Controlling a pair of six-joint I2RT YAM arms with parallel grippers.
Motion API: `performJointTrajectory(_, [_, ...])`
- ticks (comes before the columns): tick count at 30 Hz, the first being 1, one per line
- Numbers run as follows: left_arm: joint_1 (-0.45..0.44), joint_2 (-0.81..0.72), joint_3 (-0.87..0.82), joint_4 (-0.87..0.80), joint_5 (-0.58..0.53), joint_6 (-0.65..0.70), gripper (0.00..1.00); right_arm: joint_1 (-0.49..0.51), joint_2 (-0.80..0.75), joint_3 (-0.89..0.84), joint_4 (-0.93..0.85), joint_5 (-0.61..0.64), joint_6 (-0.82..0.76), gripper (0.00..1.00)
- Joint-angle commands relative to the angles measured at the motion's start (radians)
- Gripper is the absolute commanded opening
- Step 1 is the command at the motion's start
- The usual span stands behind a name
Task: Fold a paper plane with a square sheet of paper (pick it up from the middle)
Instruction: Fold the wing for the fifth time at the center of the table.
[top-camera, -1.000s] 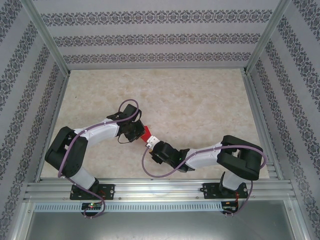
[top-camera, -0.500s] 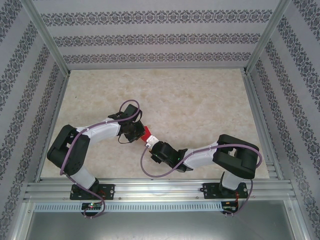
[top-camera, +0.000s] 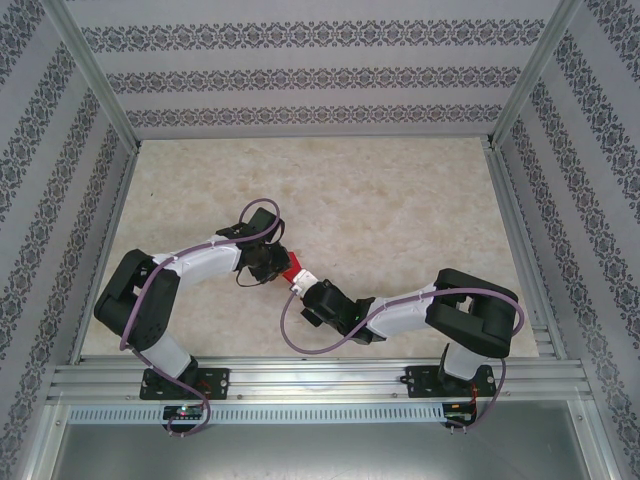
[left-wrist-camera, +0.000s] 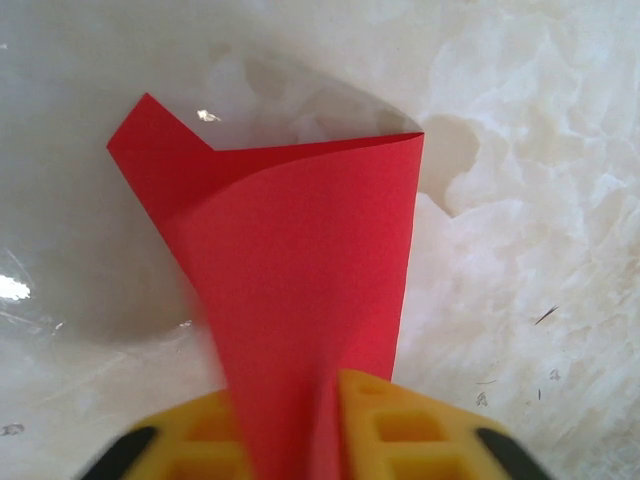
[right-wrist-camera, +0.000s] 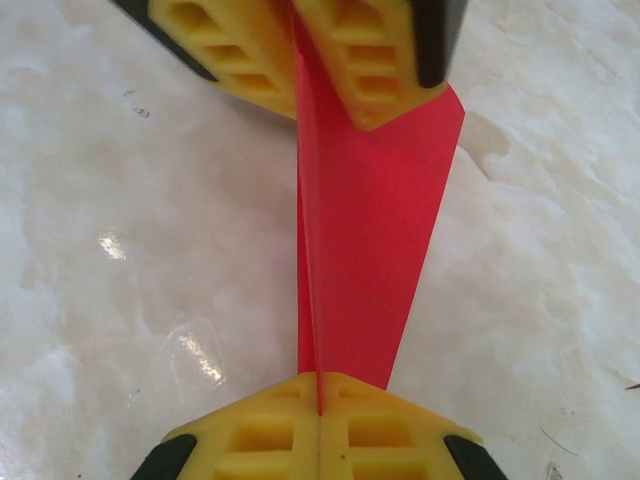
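The right arm has pulled in a little. The bright red folded paper sheet sits between 2 hands near the middle of the pale marble surface. The right hand pinches it tight. I cannot tell if the left hand squeezes it.

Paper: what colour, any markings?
The paper is plain bright red; best in left wrist view.

Pale marbled tabletop, glossy with glare, patterned wallpaper walls, aluminium frame rails
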Motion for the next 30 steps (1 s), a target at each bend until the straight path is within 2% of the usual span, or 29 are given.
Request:
performJointTrajectory(1, [0.01, -0.012, 0.028, -0.038, -0.011, 0.029, 0.27, 0.015, 0.016, 0.016, 0.028, -0.01, 0.056, 0.01])
performJointTrajectory(3, [0.01, -0.04, 0.029, -0.047, -0.024, 0.04, 0.35, 0.01, 0.022, 0.017, 0.03, -0.038, 0.097, 0.0])
performJointTrajectory(8, [0.015, -0.166, 0.013, -0.103, -0.102, 0.079, 0.66, -0.02, 0.04, 0.033, 0.037, -0.187, 0.242, 0.0])
performJointTrajectory(11, [0.016, -0.249, -0.021, -0.107, -0.13, 0.095, 0.72, -0.035, 0.054, 0.039, 0.047, -0.243, 0.324, 0.0])
performJointTrajectory(19, [0.016, -0.392, -0.111, -0.063, -0.128, 0.131, 0.73, -0.122, 0.076, 0.014, 0.162, -0.453, 0.522, 0.0])
performJointTrajectory(30, [0.016, -0.41, -0.244, 0.175, 0.015, 0.136, 0.59, -0.249, 0.187, 0.01, 0.336, -0.709, 0.776, 0.0])
